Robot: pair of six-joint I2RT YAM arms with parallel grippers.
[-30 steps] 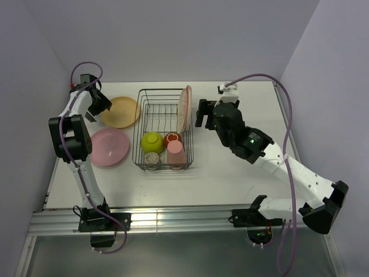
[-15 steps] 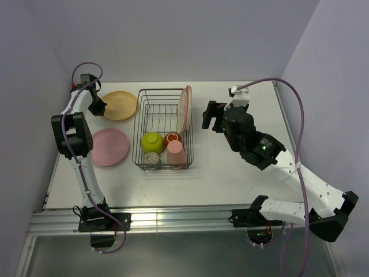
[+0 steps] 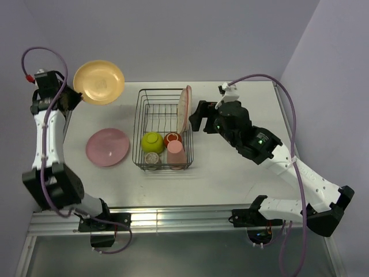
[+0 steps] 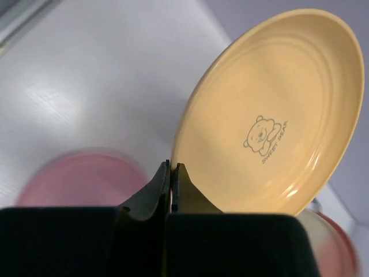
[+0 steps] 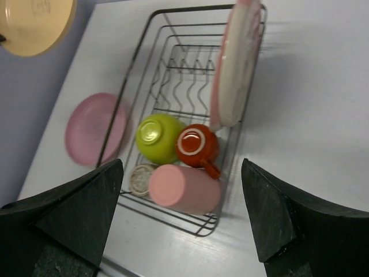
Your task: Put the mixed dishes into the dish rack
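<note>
My left gripper is shut on the rim of the orange-yellow plate, holding it tilted in the air above the table's back left. A pink plate lies flat left of the dish rack. In the rack two plates stand on edge at the right side. At its near end are the lime-green bowl, red-brown mug, salmon-pink cup and small grey cup. My right gripper hovers open right of the rack, holding nothing.
Walls close in behind and on the left of the table. The left arm's cable loops above its wrist. The right arm stretches across the right half of the table.
The left gripper shut on the orange-yellow plate's rim and lifted it off the table, up and to the back left. The right gripper swung away a little, then back toward the rack.
</note>
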